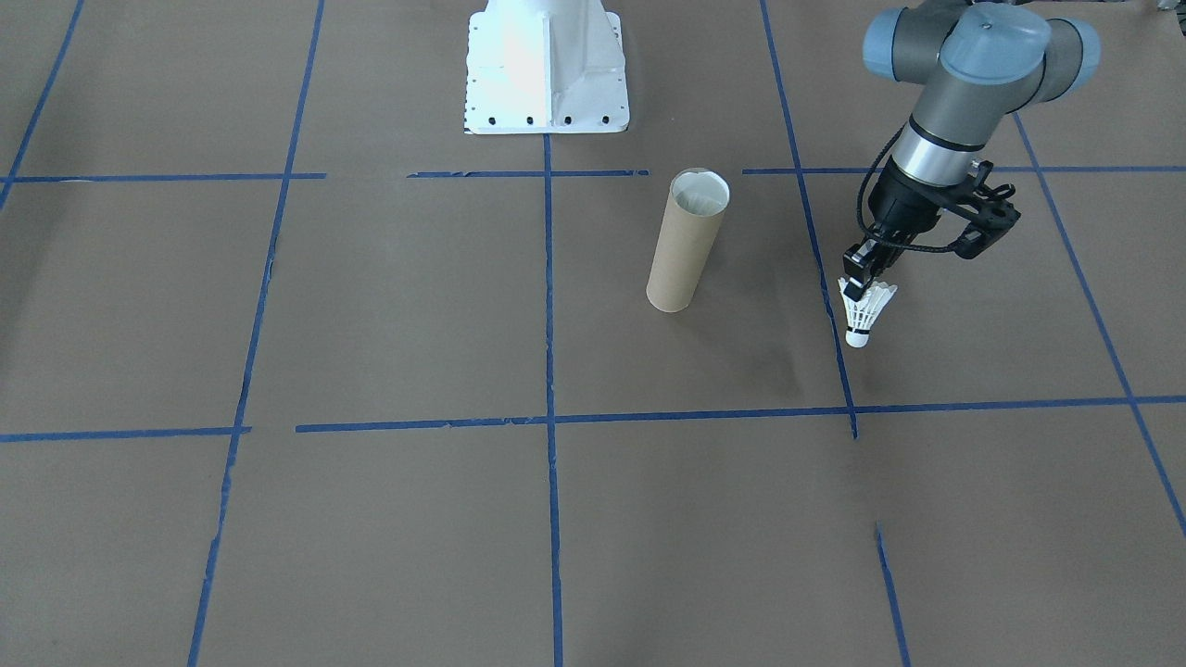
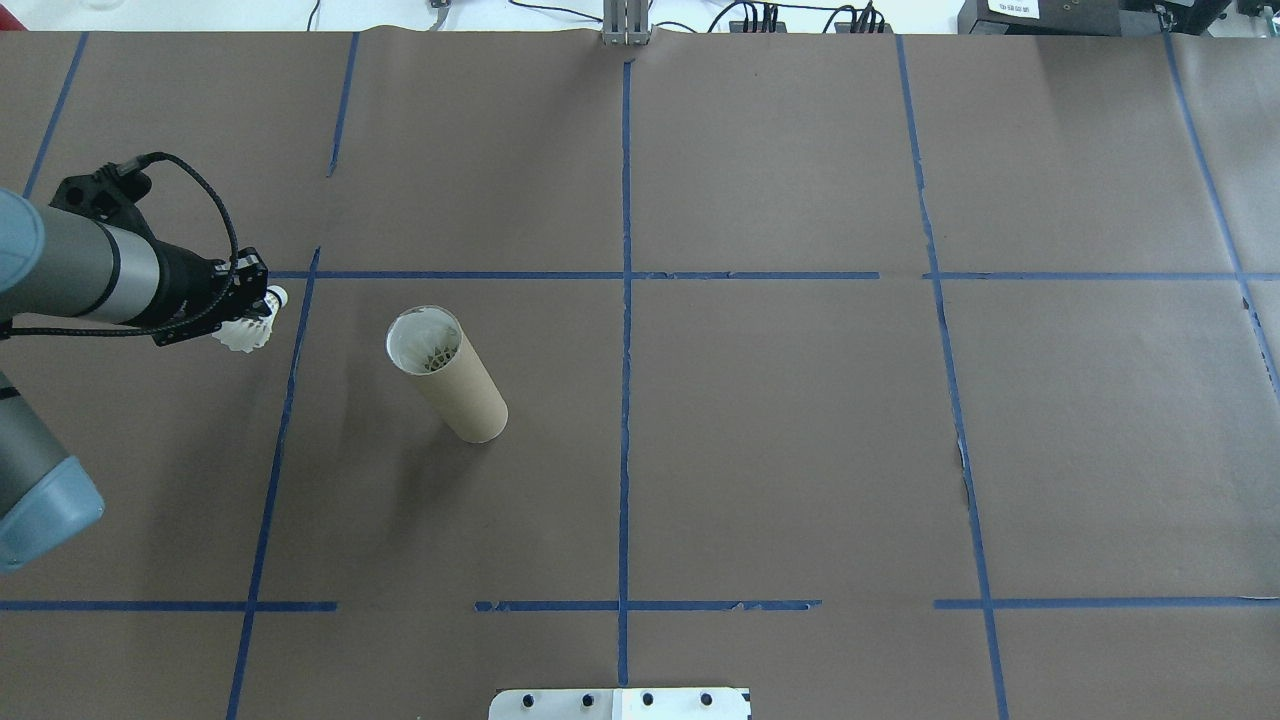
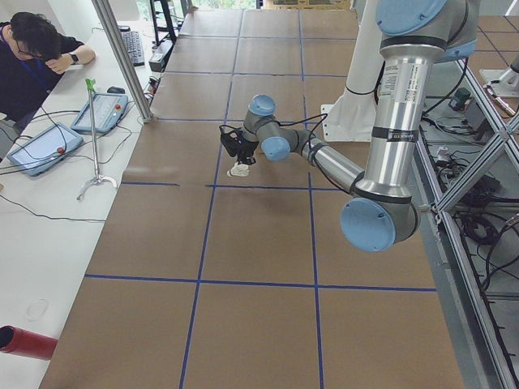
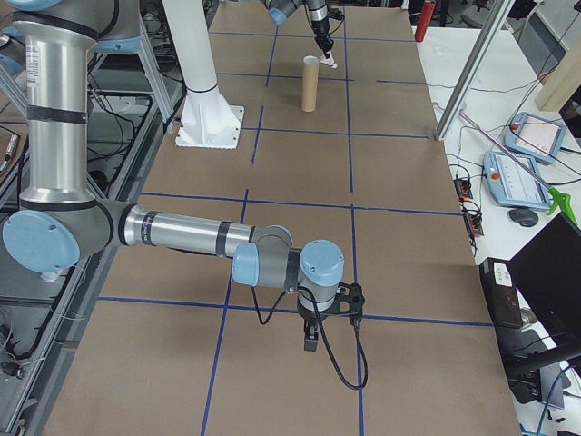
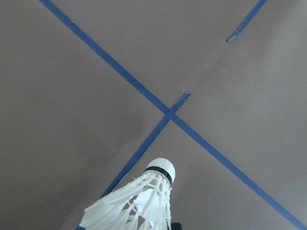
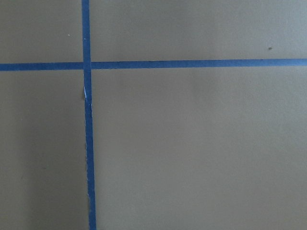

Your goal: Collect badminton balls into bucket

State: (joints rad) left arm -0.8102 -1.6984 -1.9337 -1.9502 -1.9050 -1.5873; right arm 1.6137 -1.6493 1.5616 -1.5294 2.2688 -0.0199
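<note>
Feathered white shuttlecock pinched by left pincer; cardboard tube upright.

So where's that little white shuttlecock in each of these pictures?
Front-facing: shuttlecock right of centre, cork down, in the left gripper.
Overhead: far left, left of the cardboard tube.
Exterior left: centre, at the near arm's tip.
Exterior right: top, beside the tube's mouth.
Left wrist: bottom centre.
Right wrist: not in it.
Shared landmark: the tube.
</note>
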